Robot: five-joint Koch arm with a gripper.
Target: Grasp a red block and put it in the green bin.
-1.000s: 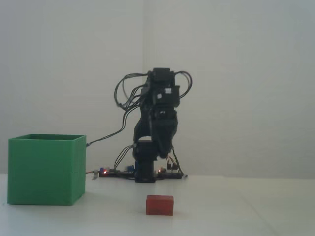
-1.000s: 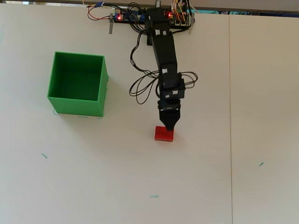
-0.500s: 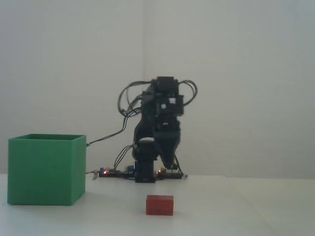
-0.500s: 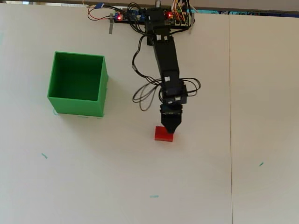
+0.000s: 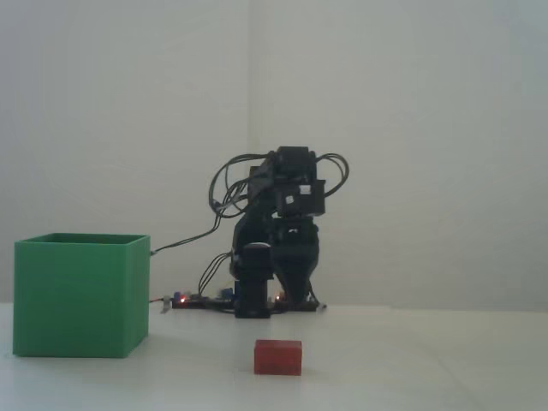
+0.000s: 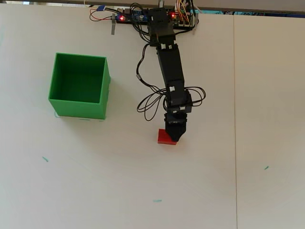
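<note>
**Koch arm above red block; green bin apart**

Item 1, red block (image 6: 165, 138): small red brick lying flat on the white table (image 6: 238, 181), seen whole in the fixed view (image 5: 277, 357). In the overhead view its upper right part is covered by the gripper.

Item 2, gripper (image 6: 172, 138): black, pointed downward over the block in the overhead view. In the fixed view (image 5: 295, 295) it hangs above table level and farther back than the block. Its jaws overlap in both views, so I cannot tell whether they are apart or together, nor whether they touch the block.

Item 3, green bin (image 6: 78, 86): open-topped green cube, upright, interior bare, well apart from the block, to its left in both views (image 5: 80, 295).

Item 4, arm (image 6: 170, 67): black, reaching from its base at the table's far edge, with looped black cables (image 6: 147, 100) alongside.

Item 5, controller board (image 6: 128, 17): at the base, red lights lit.
</note>
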